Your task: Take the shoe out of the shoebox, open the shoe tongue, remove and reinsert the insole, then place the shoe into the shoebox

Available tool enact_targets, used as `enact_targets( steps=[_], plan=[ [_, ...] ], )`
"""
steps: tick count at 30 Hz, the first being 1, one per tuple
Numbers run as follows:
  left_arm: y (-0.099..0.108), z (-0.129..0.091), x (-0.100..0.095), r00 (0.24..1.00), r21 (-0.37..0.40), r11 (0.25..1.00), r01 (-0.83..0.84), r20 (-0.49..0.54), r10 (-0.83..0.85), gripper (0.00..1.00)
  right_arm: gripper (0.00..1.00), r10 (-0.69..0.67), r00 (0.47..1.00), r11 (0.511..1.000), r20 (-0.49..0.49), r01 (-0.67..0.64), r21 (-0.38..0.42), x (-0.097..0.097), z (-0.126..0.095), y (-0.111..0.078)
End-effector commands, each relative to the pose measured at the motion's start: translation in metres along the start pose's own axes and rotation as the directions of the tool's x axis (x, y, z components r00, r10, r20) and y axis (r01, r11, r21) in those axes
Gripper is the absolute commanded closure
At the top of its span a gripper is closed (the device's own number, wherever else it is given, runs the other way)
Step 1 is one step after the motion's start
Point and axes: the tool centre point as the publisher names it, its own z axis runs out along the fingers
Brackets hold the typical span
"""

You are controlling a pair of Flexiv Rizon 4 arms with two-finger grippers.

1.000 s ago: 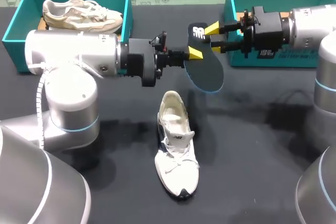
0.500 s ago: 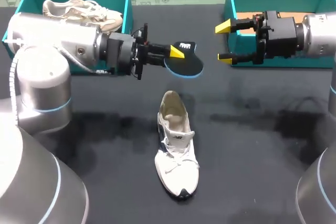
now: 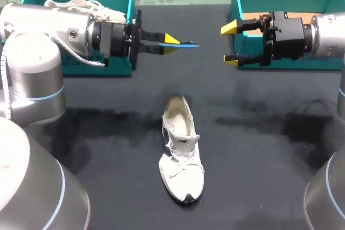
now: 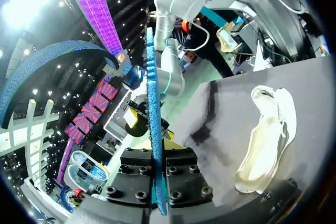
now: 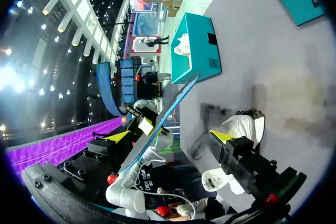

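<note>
Plainly, from the head view, the left claw (image 3: pixel 171 40) is clenched on one long side of the dark insole (image 3: pixel 186 43), which is turned on edge so only its thin blue rim shows. The insole's width runs straight out from the fingers toward the right claw (image 3: pixel 230 44), which hangs released, jaws wide, apart from the insole's free side. The white shoe (image 3: pixel 180 153) lies on the bench (image 3: pixel 269 149), below both claws and on the robot's side of them, nearer the left claw. Its long axis runs crosswise to the insole's. The heel opening is the end closer to the claws, and the toe points back toward the robot. I judge that reinserting calls for swinging the insole roughly a quarter turn and tipping it down into that opening.

The left wrist view shows the insole pinched between the fingers and standing straight ahead of the claw as a narrow blue strip. The shoe rests on the bench off to one side of it, lengthwise, mouth upward.

The right wrist view has that claw's yellow tips spread, nothing between them. The insole slants ahead of the claw in the other claw's grip, and the shoe sits just past one finger.
</note>
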Motion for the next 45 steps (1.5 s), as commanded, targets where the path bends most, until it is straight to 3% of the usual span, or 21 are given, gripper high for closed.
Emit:
enact_targets(
  steps=[1, 10, 11, 14, 19, 32, 35, 37, 39, 41, 43, 45],
  plan=[
    [0.003, -0.014, -0.001, 0.809, 0.107, 0.813, 0.572, 0.086, -0.581, 1.0, 0.0, 0.0, 1.0, 1.0, 0.003, 0.0, 0.0, 0.0, 0.001, 0.0],
    [0.003, -0.014, -0.001, 0.809, 0.107, 0.813, 0.572, 0.086, -0.581, 1.0, 0.0, 0.0, 1.0, 1.0, 0.003, 0.0, 0.0, 0.0, 0.001, 0.0],
    [0.002, -0.01, -0.001, 0.772, 0.102, 0.779, 0.619, 0.105, -0.627, 1.0, 0.0, 0.0, 1.0, 1.0, 0.003, 0.0, 0.0, 0.0, 0.001, 0.0],
    [0.003, -0.001, 0.002, 0.572, 0.15, 0.584, 0.797, 0.118, -0.811, 1.0, 0.0, 0.0, 1.0, 1.0, 0.003, 0.0, 0.0, 0.0, 0.001, 0.0],
    [-0.008, 0.002, -0.006, 0.206, 0.161, 0.219, 0.962, 0.094, -0.974, 1.0, 0.0, 0.0, 1.0, 1.0, 0.003, 0.0, 0.0, 0.0, 0.001, 0.0],
    [-0.013, 0.001, -0.009, 0.206, 0.136, 0.217, 0.967, 0.092, -0.974, 1.0, 0.0, 0.0, 1.0, 1.0, 0.003, 0.0, 0.0, 0.0, 0.001, 0.0],
    [0.0, 0.004, 0.002, -0.011, 0.165, 0.003, 0.986, 0.083, -0.997, 1.0, 0.0, 0.0, 1.0, 1.0, 0.003, 0.0, 0.0, 0.0, 0.001, 0.0],
    [0.004, 0.004, 0.005, -0.085, 0.169, -0.073, 0.983, 0.065, -0.994, 1.0, 0.0, 0.0, 1.0, 1.0, 0.003, 0.0, 0.0, 0.0, 0.001, 0.0],
    [0.003, 0.001, 0.005, -0.182, 0.176, -0.169, 0.97, 0.058, -0.982, 1.0, 0.0, 0.0, 1.0, 1.0, 0.003, 0.0, 0.0, 0.0, 0.001, 0.0],
    [-0.001, -0.003, 0.002, -0.325, 0.172, -0.316, 0.933, 0.026, -0.945, 1.0, 0.0, 0.0, 1.0, 1.0, 0.003, 0.0, 0.0, 0.0, 0.001, 0.0],
    [-0.004, -0.005, 0.0, -0.434, 0.133, -0.432, 0.892, -0.02, -0.901, 1.0, 0.0, 0.0, 1.0, 1.0, 0.003, 0.0, 0.0, 0.0, 0.001, 0.0],
    [-0.004, -0.005, 0.0, -0.434, 0.133, -0.432, 0.892, -0.02, -0.901, 1.0, 0.0, 0.0, 1.0, 1.0, 0.003, 0.0, 0.0, 0.0, 0.001, 0.0]
  ],
)
